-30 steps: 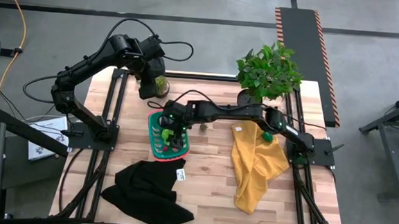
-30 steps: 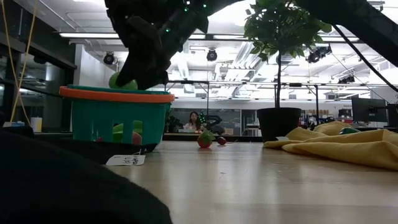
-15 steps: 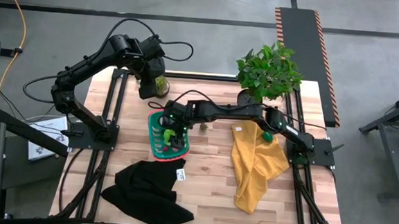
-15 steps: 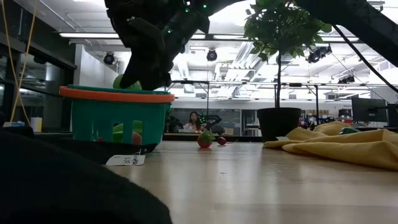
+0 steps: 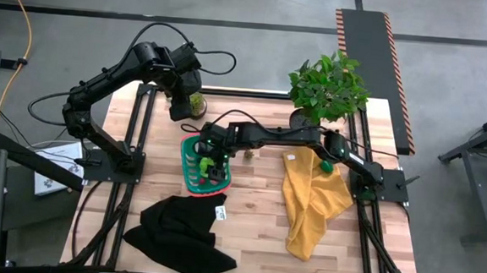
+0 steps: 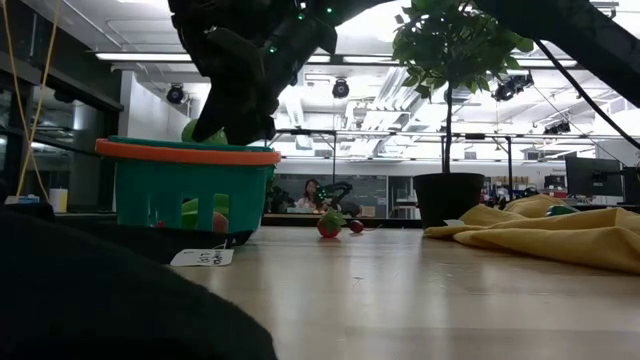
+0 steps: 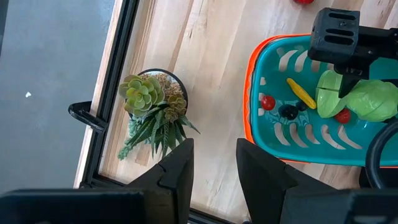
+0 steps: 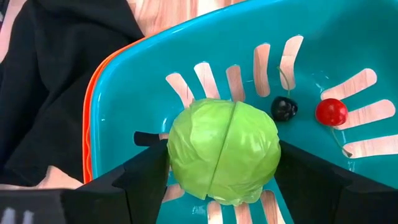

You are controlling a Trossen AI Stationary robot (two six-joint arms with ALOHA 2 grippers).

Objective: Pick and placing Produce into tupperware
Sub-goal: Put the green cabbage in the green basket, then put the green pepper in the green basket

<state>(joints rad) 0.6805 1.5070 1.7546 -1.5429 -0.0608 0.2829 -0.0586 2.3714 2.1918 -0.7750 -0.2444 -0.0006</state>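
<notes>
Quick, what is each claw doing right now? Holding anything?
Left claw: partly open, holding nothing, hovering near the small potted plant.
Right claw: over the basket, its fingers against the green cabbage; whether it still grips cannot be told.

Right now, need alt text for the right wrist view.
A green toy cabbage sits between the right gripper's jaws, just above the teal basket. On the basket's slotted floor lie a dark berry and a red cherry; a black cloth lies beside it.
</notes>
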